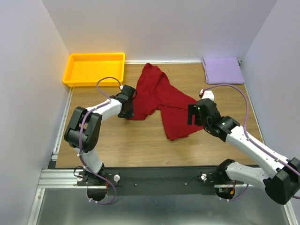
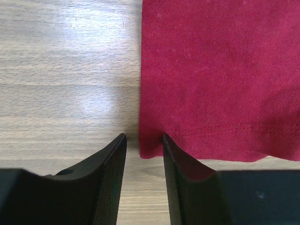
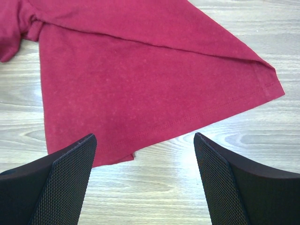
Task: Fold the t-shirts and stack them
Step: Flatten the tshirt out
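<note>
The deep red t-shirt (image 1: 159, 96) lies loosely spread and creased on the wooden table's middle. The pale lavender t-shirt (image 1: 222, 70) rests folded at the back right corner. My left gripper (image 1: 127, 107) sits low at the red shirt's near-left corner. In the left wrist view the red shirt (image 2: 220, 70) has its hemmed corner right at my left gripper (image 2: 144, 140), whose jaws stand narrowly apart with the corner between them. My right gripper (image 1: 194, 115) hovers at the shirt's right side. In the right wrist view my right gripper (image 3: 145, 137) is wide open over the hem of the red shirt (image 3: 140, 79).
A yellow-orange plastic tray (image 1: 96, 70) stands at the back left against the wall. White walls close in the table on the left, back and right. Bare wood (image 1: 136, 145) lies between the red shirt and the arms' bases.
</note>
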`<state>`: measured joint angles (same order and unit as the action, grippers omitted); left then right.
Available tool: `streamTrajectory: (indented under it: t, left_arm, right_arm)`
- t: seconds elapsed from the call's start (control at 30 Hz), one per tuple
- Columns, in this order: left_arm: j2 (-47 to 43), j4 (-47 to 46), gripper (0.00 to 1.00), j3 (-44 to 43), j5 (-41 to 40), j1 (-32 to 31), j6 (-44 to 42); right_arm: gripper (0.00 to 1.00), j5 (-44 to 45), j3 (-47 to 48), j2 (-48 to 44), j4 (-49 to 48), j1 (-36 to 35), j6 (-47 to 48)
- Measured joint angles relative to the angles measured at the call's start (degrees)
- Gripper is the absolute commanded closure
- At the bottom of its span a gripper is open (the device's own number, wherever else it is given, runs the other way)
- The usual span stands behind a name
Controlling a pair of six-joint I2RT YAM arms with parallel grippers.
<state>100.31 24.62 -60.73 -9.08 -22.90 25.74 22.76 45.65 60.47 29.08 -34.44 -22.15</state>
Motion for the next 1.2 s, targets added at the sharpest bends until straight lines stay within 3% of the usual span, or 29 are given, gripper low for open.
streamTrajectory:
  t: [0.23,0.43,0.67,1.0,1.2]
  left_arm:
    - [0.3,-0.1,0.73,-0.2,0.0,-0.2,0.6]
    - [0.4,-0.5,1.00,-0.2,0.0,-0.5,0.7]
    - [-0.3,0.0,1.00,0.3,-2.1,0.1,0.3]
    - [-7.3,1.7,1.00,2.1,-4.8,11.0,-5.9]
    - [-10.7,-2.6,1.00,6.3,-4.3,14.8,-8.1]
  right_arm:
    - [0.09,-0.8,-0.1,-1.0,-0.7,0.0,0.0]
    - [0.09,-1.5,-0.1,-1.0,-0.8,0.0,0.0]
    - [0.09,-3.8,-0.1,-0.4,-0.8,0.0,-0.3]
    - [0.12,-6.4,6.1,13.3,1.8,0.2,-2.6]
    - [0.16,-8.1,10.8,19.2,3.3,7.3,-2.4]
